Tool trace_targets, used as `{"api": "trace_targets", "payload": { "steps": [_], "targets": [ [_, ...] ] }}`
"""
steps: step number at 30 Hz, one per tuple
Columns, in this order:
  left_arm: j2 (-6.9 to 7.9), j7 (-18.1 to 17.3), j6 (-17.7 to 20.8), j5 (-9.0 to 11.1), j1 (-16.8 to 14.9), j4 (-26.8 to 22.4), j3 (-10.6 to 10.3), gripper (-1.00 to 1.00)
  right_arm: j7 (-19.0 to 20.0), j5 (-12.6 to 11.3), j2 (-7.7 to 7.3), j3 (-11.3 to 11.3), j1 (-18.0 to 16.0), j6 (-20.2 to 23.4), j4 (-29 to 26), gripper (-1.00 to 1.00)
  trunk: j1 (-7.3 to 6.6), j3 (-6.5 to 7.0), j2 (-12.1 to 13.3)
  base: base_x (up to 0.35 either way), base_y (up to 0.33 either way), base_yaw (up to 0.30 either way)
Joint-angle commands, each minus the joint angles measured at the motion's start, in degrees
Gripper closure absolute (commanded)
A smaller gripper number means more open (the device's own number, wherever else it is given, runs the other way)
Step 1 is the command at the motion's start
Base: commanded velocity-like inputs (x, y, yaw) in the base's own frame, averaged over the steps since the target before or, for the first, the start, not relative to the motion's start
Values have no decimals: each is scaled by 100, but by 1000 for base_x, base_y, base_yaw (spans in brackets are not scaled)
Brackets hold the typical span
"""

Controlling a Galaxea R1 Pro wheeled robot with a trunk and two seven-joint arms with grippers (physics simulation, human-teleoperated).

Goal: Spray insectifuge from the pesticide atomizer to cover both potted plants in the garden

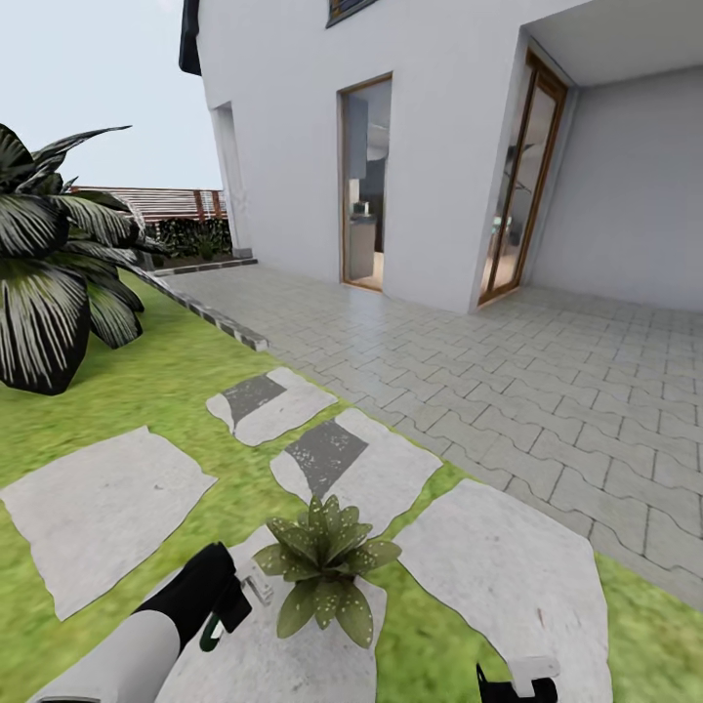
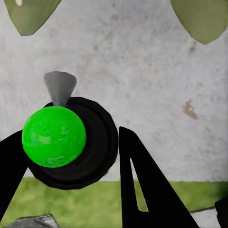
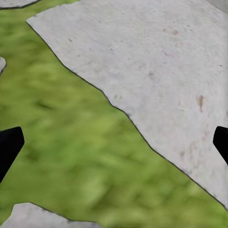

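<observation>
— Where's the pesticide atomizer (image 2: 57,142)?

— In the left gripper (image 2: 71,161). From the left wrist view you look straight down its end: a bright green round cap in a black ring, with a grey nozzle poking out, and a black finger (image 2: 142,185) pressed against either side. So that pincer is clamped on the bottle. From the head view you only catch a bit of it, green and pale, at the end of the left gripper (image 1: 229,600).

— And the plant?

— One potted plant (image 1: 325,564), a small rosette of pointed, speckled green leaves, sits on a stepping stone (image 1: 293,654) just beside the left gripper, to its right. In the left wrist view two of its leaf tips (image 2: 202,19) hang over the grey stone (image 2: 156,71) beyond the bottle.

— The other arm?

— The right gripper (image 1: 517,683) is low at the edge of the head view, near the big pale stone (image 1: 508,576). In its own camera the two dark fingertips (image 3: 9,145) stand far apart, with nothing between them but lawn (image 3: 71,142) and the edge of a stone slab (image 3: 156,61). Spread wide, holding nothing.

— Around it?

— More stepping stones in the grass, a big dark striped plant (image 1: 49,283) off to the left, a brown fence (image 1: 166,203) behind it, and a paved patio (image 1: 517,371) running up to the white house (image 1: 293,117) with its glass doors (image 1: 366,181).
</observation>
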Motion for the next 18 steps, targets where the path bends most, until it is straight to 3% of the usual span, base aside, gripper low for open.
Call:
{"api": "trace_targets", "payload": {
  "steps": [1, 5, 7, 9, 18],
  "targets": [
    [-10, -30, 16, -49, -1, -12, -13, 100, -35, 61, 0, -22, -4, -13, 6, -100, -1, -6, -2, 0, 0, 0],
    [-15, 17, 16, -54, -1, -22, -6, 100, -35, 61, 0, -22, -4, -13, 6, -100, -1, -6, -2, 0, 0, 0],
    [-6, 201, 13, -54, -1, -19, -4, 100, -35, 61, 0, -22, -4, -13, 6, -100, -1, -6, -2, 0, 0, 0],
    [-12, 342, 9, -54, -1, 21, 156, 100, -35, 61, 0, -22, -4, -13, 6, -100, -1, -6, -2, 0, 0, 0],
    [-12, 368, 8, -63, 25, 316, 212, 100, -35, 61, 0, -22, -4, -13, 0, -100, -1, -9, -2, 0, 0, 0]
  ]
}}
